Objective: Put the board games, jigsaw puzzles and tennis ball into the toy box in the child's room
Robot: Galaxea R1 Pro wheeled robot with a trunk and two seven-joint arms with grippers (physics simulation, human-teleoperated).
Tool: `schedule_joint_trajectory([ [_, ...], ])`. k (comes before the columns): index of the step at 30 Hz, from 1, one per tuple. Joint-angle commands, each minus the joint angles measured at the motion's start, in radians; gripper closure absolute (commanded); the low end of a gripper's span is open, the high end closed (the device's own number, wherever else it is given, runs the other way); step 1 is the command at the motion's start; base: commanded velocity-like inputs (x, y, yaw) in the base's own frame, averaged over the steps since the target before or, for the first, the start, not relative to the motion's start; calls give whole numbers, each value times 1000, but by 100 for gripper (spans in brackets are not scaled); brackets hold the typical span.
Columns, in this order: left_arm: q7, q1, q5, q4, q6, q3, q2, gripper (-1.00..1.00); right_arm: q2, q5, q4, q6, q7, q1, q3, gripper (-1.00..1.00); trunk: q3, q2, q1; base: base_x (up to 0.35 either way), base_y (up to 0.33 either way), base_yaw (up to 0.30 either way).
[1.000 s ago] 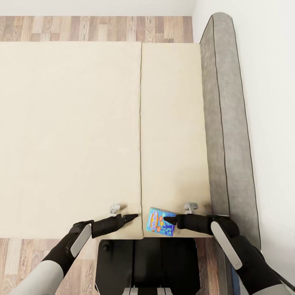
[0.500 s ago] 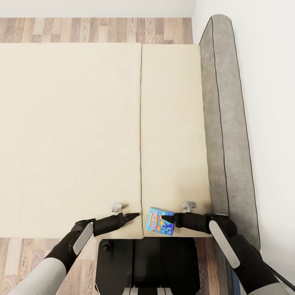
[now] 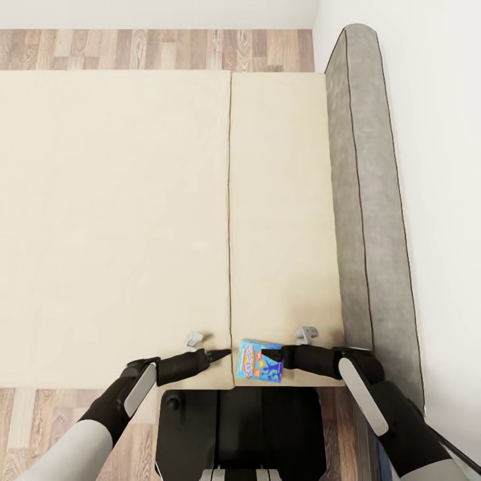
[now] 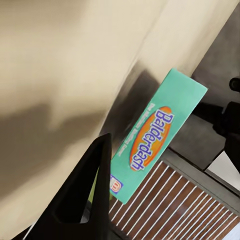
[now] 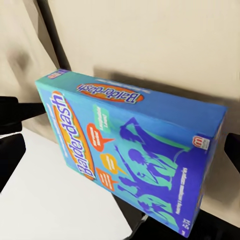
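Right wrist view: a blue board game [image 5: 132, 150] labelled "Balderdash" is seen over the bed [image 3: 133, 200]; whether the right gripper [image 3: 270, 352] is spread cannot be told.

Looking down on the bed [image 3: 120, 220]: beige mattress with a dark seam running front to back, the grey headboard [image 3: 371, 200] along the right against the white wall, wood-plank floor past the far edge. Right at the near edge of the mattress, just right of the seam, is a blue board game [image 3: 259, 361] with a cartoon lid, tilted up off the mattress. The right tool [image 3: 268, 351] pokes in from the right with its dark tip over the box's upper right corner, can't tell whether it's pinching anything. The left tool [image 3: 219, 353] points in from the left, its tip just beside the seam and a bit short of the box.
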Motion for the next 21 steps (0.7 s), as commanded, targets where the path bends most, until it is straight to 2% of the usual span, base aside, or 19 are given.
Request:
schedule_joint_trajectory([
  [1,7,0,-3,4,-7,-5,-1,-100,2,3,-1,3,4,0,0,-100,-1,-1,14,0,0,0],
  [21,-18,3,-10,11,-13,-6,-7,-100,36,2,-2,4,5,4,3,-100,-1,-1,14,0,0,0],
])
